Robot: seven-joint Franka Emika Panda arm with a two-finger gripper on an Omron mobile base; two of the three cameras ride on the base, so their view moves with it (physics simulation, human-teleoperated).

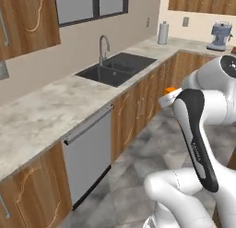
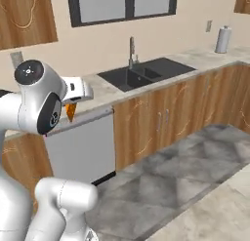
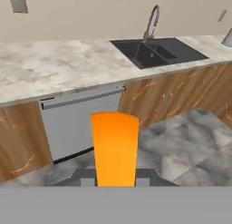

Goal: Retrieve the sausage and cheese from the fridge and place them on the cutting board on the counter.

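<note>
My gripper (image 3: 115, 178) is shut on the cheese (image 3: 114, 146), an orange wedge that stands up between the fingers in the hand view. From the right base view the cheese (image 2: 71, 111) hangs below the white hand, above the floor in front of the dishwasher. In the left base view a bit of the cheese (image 1: 170, 90) peeks out behind my arm. The marbled counter (image 3: 54, 69) runs across ahead of the hand. The sausage and the fridge are out of view, and just the edge of the cutting board shows at the right edge of the left base view.
A dark sink (image 1: 115, 68) with a faucet (image 1: 103, 47) is set in the counter. A grey dishwasher (image 3: 81, 123) sits under the counter, left of the wooden cabinets. A paper towel roll (image 1: 163, 33) and a grey coffee machine (image 1: 220, 36) stand at the far end. The tiled floor (image 2: 176, 167) is open.
</note>
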